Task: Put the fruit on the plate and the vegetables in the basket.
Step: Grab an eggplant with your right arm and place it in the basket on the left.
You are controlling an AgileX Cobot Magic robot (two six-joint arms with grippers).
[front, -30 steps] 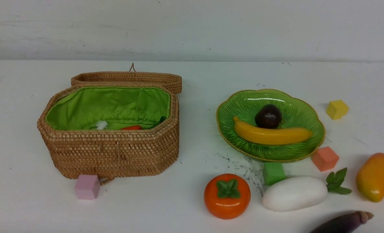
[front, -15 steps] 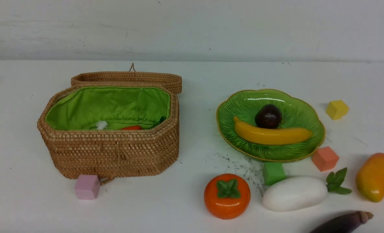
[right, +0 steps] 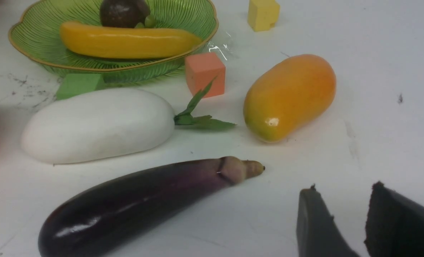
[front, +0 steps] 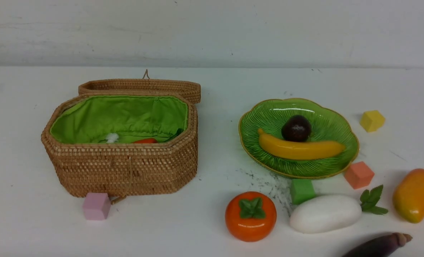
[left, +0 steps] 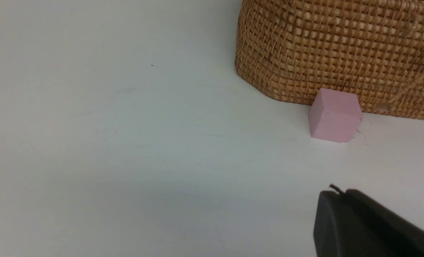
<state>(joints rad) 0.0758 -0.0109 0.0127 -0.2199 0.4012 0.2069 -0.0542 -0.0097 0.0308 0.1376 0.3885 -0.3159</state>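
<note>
Half sorted, four glossy pieces left near the plate [front: 254, 117], neither arm holding anything.

Banana [front: 299, 149] and dark fruit [front: 296, 127] lie on the plate; the pepper [front: 145, 141] is, as far as the rim lets me see, in the basket [front: 126, 171] well to the plate's left. Persimmon [front: 250, 216], radish [front: 325, 213], mango [front: 415, 195] and eggplant [front: 376, 246] lie on the robot's side of the plate. The right gripper [right: 344, 188] hangs part-open beside the eggplant's stem; the left gripper [left: 335, 192] is closed. Slick round skins may squirt from the jaws, and a grab at the radish may shove the green cube [front: 302, 191] into the glass plate.
</note>
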